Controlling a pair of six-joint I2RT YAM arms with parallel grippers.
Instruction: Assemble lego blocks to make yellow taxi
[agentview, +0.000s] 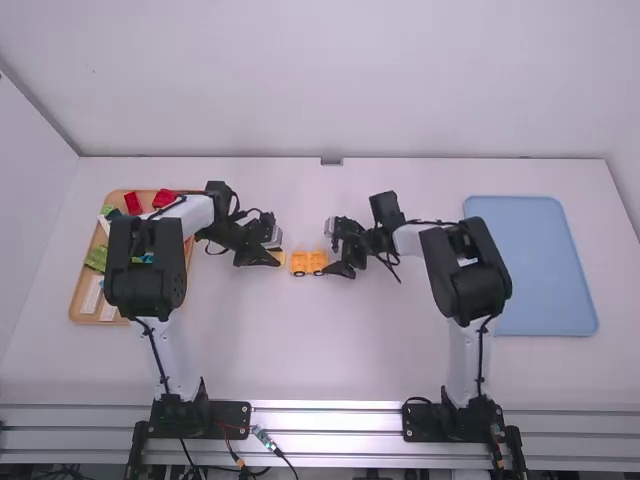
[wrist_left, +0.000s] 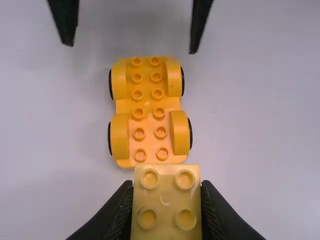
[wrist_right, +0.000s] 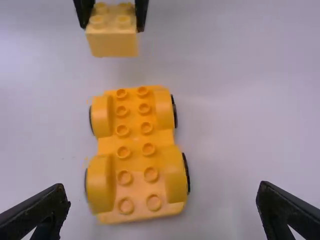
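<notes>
High view: yellow wheeled base (agentview: 308, 263) on the white counter (agentview: 320, 350), between left gripper (agentview: 276, 252) and right gripper (agentview: 332, 250). Left wrist view adds detail: left jaws closed on a yellow block (wrist_left: 166, 202), four studs on top. Base has two rows of six studs, dark wheels along both sides. Right wrist view: right jaws wide, nothing between their tips; block's plain side face visible, near the base. Pale wall (agentview: 330, 80) behind the counter. Wooden tray (agentview: 77, 305) at left holds red pieces (agentview: 132, 203) and green pieces (agentview: 97, 257); left arm (agentview: 145, 265) covers part of it. Blue tray (agentview: 540, 270) at right, beyond right arm (agentview: 468, 270).
</notes>
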